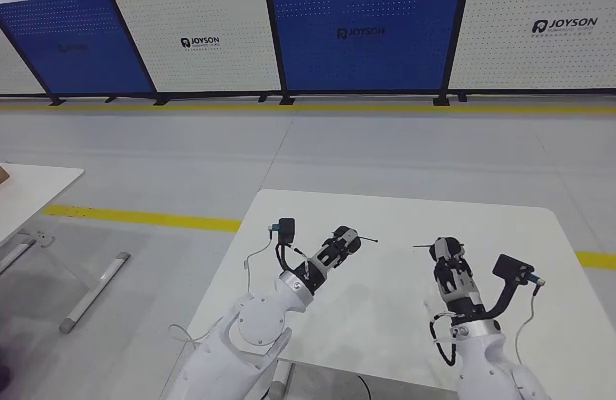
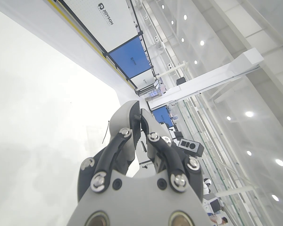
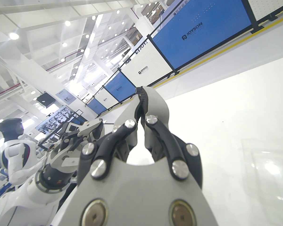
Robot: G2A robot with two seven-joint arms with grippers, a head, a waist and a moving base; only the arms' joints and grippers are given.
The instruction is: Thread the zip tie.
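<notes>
Zip tie (image 2: pixel 106 131) dangling from left tool (image 2: pixel 139 116), overhead — right tool (image 1: pixel 440 244) closed.

The left hand (image 1: pixel 349 238) is hovering over the surface (image 1: pixel 408 212), to the left of the right hand (image 1: pixel 441 244), the two standing apart; a zip tie (image 1: pixel 368 239) is sticking out of the left hand toward the right one; a second strand (image 1: pixel 420 245) is pointing back from the right hand, the tips not touching.

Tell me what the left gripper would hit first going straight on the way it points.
Probably nothing: the left gripper points over the table toward its far edge, passing beside the right gripper.
</notes>
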